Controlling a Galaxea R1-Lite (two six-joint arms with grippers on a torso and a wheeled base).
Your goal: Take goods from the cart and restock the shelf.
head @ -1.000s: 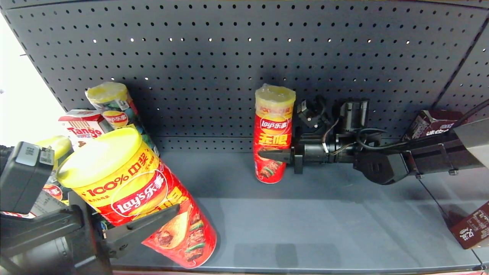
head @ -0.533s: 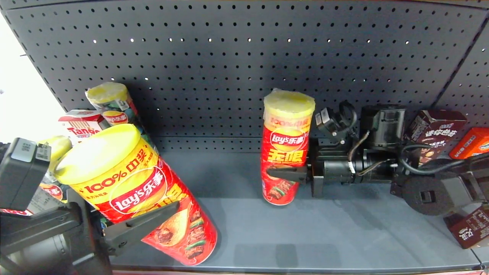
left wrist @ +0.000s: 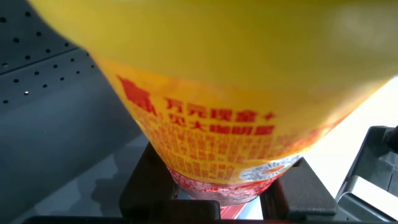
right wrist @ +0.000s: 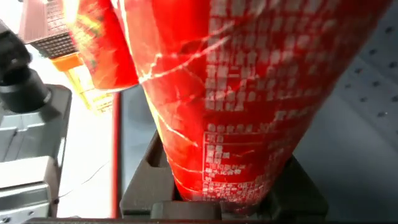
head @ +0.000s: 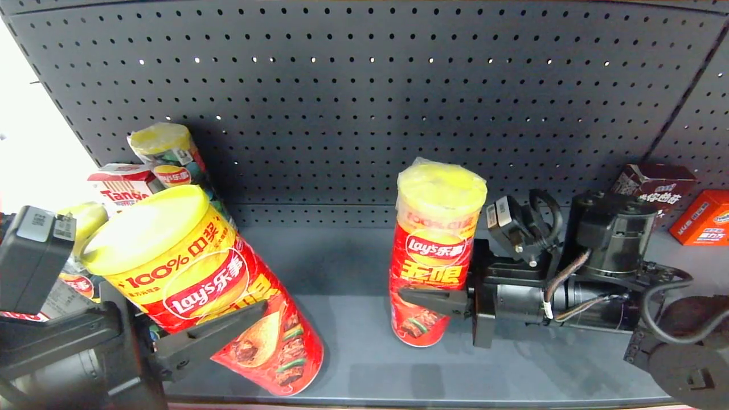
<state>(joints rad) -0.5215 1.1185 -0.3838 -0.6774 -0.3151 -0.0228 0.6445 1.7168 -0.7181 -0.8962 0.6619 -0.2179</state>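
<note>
Dark grey shelf (head: 353, 319) runs the width of the scene, with its front edge nearest. At the near left the left gripper (head: 228, 302) holds a big chip can (head: 199, 285), red with a yellow band and yellow lid. Its jaws pinch the can's body from both sides. The can leans, lid up and to the left, base down by the shelf's front edge; I cannot tell if the base touches the shelf.

Farther in, about the middle, the right gripper (head: 424, 290) comes in from the right. Its jaws are clamped on the lower half of a second chip can (head: 435, 250), which stands nearly upright over the shelf floor, well apart from the first.

Behind the left arm is a yellow-lidded can (head: 88, 219), partly hidden. Past it sits a red and white wafer box (head: 122, 191), and just beside that a slimmer can (head: 168, 154) leans against the back wall. At the far right stand a brown box (head: 655, 182) and an orange box (head: 706, 216). Farthest back is the perforated panel (head: 364, 102).
</note>
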